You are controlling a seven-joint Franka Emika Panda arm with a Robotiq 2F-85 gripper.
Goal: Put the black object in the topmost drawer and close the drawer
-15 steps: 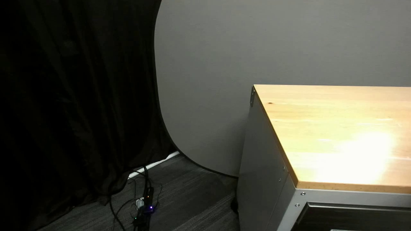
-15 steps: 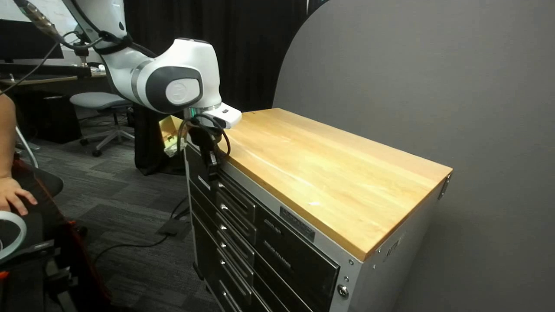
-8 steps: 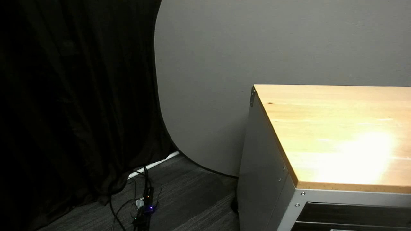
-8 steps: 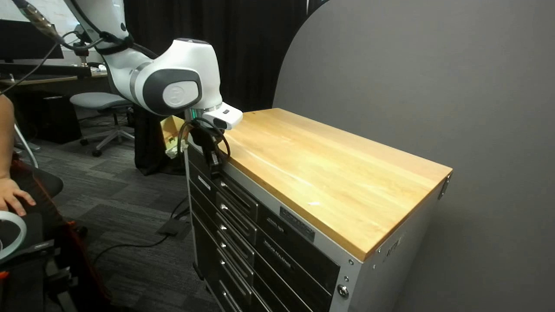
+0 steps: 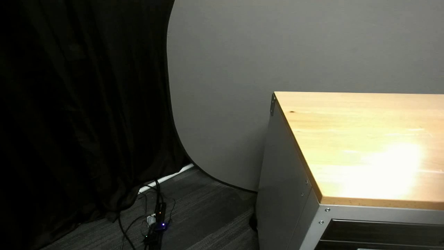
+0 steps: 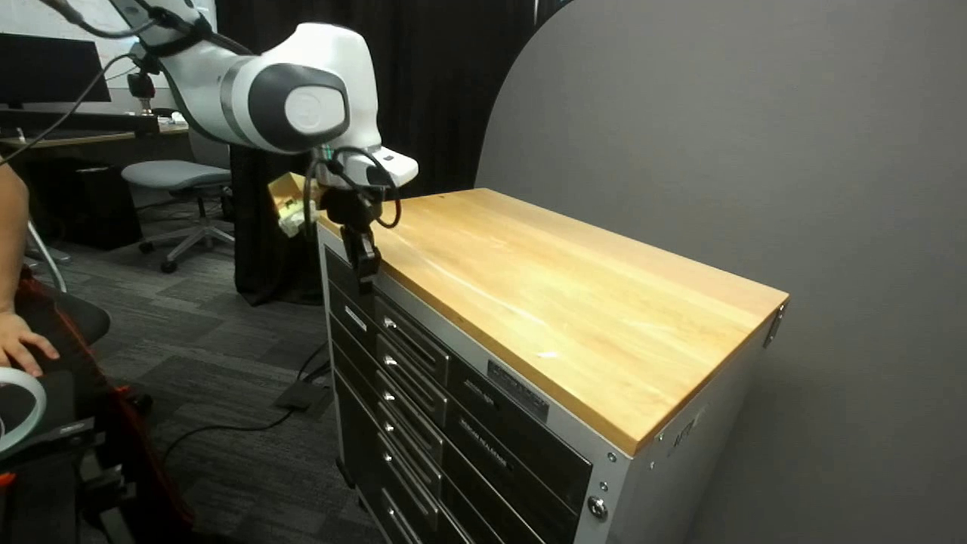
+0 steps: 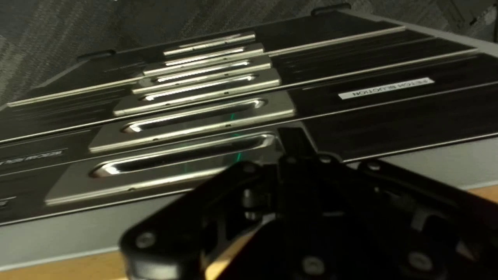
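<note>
- Gripper (image 6: 366,284): upper left in an exterior view, pointing down in front of the cabinet (image 6: 680,461), near its top edge; contact with the face cannot be determined.
- Fingers (image 7: 288,142): clenched together, just right of centre in the wrist view.
- Topmost drawer (image 6: 462,389): closed, front level with the grey frame, left of centre to lower right; partly visible in both exterior views. In the wrist view its handle (image 7: 183,159) lies left of centre, right end just beside the fingertips in the picture.
- Black object: location cannot be told from these views.
- Label (image 7: 386,88): white strip on the second drawer, upper right in the wrist view.
- Wooden top (image 6: 574,302): pale, right of centre; heavy glare at lower right in an exterior view.
- Arm (image 6: 302,98): white and grey, entering at upper left; cables loop at its wrist; a yellowish item (image 6: 288,200) shows beside it, partly hidden.
- Person's hand (image 6: 21,340): left edge, above a pale ring (image 6: 32,408) cut by the frame.
</note>
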